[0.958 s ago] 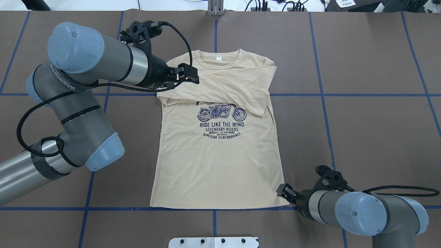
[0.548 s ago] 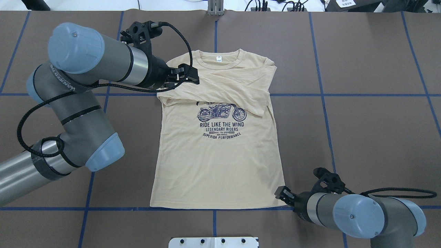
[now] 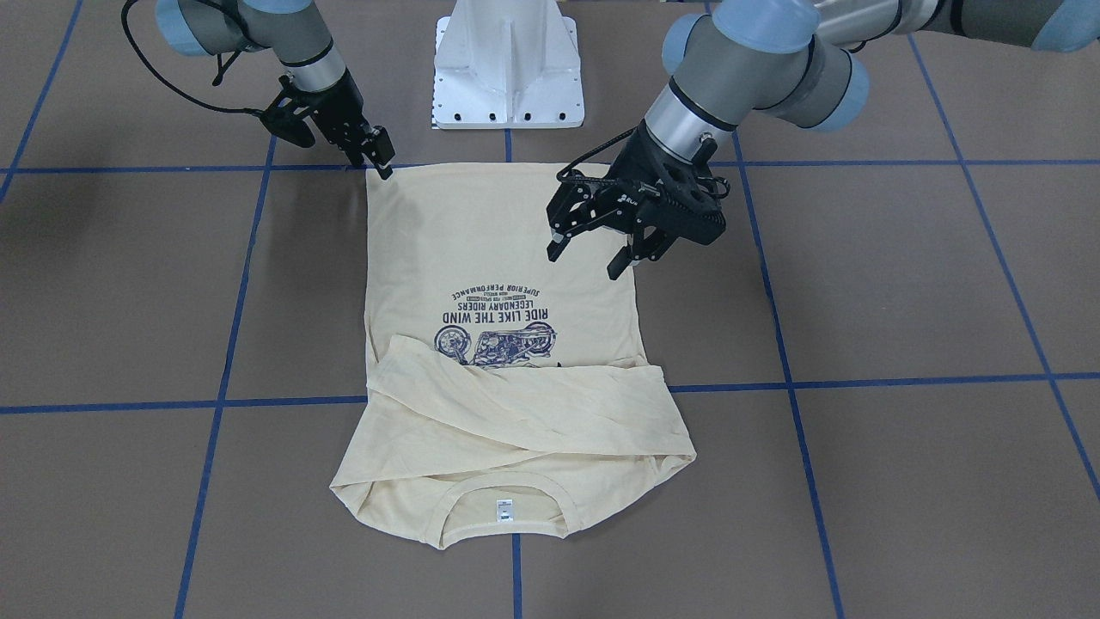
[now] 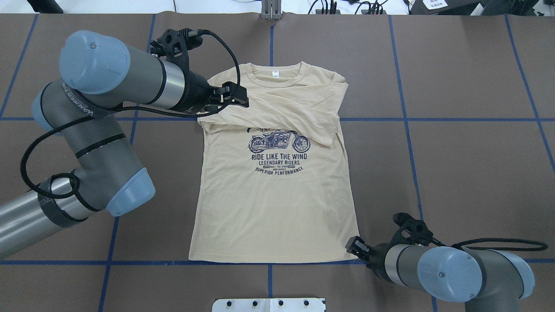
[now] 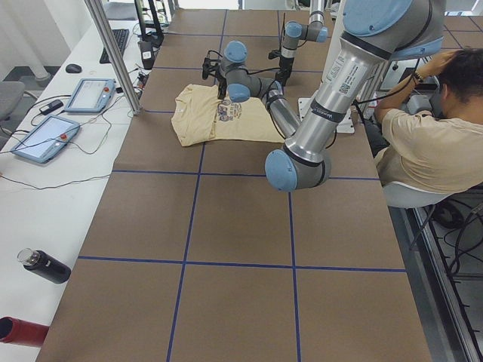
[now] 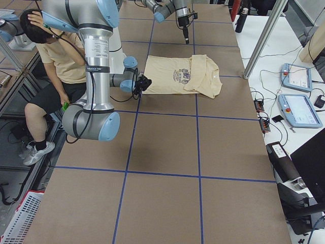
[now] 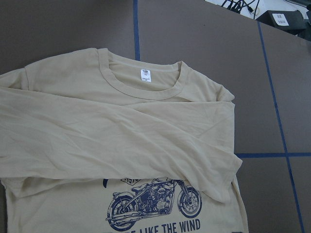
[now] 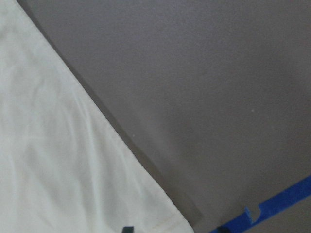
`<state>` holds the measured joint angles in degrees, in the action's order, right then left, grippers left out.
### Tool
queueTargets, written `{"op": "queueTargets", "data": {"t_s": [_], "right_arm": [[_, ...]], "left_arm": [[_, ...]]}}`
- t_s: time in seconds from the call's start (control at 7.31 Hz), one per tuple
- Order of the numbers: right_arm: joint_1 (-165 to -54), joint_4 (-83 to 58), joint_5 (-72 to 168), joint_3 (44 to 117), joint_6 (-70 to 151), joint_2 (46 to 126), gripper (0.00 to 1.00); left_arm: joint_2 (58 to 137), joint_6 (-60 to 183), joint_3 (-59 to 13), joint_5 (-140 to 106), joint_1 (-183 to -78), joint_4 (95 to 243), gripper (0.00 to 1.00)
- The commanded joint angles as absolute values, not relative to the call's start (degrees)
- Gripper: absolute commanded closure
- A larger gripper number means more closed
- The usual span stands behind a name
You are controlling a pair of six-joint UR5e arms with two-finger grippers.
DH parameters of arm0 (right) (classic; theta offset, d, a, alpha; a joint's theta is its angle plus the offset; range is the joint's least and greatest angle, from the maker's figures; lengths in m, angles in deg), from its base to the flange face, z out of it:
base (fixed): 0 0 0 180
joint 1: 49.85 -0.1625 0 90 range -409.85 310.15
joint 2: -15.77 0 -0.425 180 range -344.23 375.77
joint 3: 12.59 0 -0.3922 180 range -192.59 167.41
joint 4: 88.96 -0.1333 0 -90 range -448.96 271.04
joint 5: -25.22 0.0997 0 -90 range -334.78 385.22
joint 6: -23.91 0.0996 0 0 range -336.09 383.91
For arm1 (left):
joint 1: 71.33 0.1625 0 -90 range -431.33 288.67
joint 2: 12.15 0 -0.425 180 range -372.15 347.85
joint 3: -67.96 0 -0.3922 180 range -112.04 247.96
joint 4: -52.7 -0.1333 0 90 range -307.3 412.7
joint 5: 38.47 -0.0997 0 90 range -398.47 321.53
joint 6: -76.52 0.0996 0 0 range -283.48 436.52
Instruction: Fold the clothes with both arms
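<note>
T-shirt (image 4: 273, 203) flat mid-surface (image 4: 455, 164), collar at 12. Sleeves (image 4: 295, 112) folded across chest: done. Remaining: body fold. Left fingers (image 3: 559, 239) spread, hovering over 10 o'clock shoulder. Right fingers (image 4: 354, 245) at 5 o'clock hem corner; can't tell whether pinching it.

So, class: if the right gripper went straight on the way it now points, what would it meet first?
Most likely the T-shirt, at its hem corner: the right gripper sits just beside that corner, angled toward it. Whether they touch, I cannot tell.
</note>
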<state>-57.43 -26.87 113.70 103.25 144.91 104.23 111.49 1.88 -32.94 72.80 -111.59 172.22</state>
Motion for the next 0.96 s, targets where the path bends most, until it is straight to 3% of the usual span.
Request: {"op": "queueTargets", "data": {"t_s": [0.0, 0.55, 0.82], "right_arm": [[-57.5, -26.9, 113.6, 103.3, 144.9, 104.2, 1.00], [-58.5, -26.8, 114.2, 106.1, 144.9, 105.3, 1.00], [-58.4, -26.6, 114.2, 106.4, 144.9, 105.4, 1.00]], "left_arm": [[111.5, 1.8, -32.9, 72.8, -111.6, 172.2, 0.14], [111.5, 0.4, -32.9, 72.6, -111.5, 172.1, 0.14], [103.6, -10.4, -36.5, 65.9, -106.4, 171.7, 0.14]]}}
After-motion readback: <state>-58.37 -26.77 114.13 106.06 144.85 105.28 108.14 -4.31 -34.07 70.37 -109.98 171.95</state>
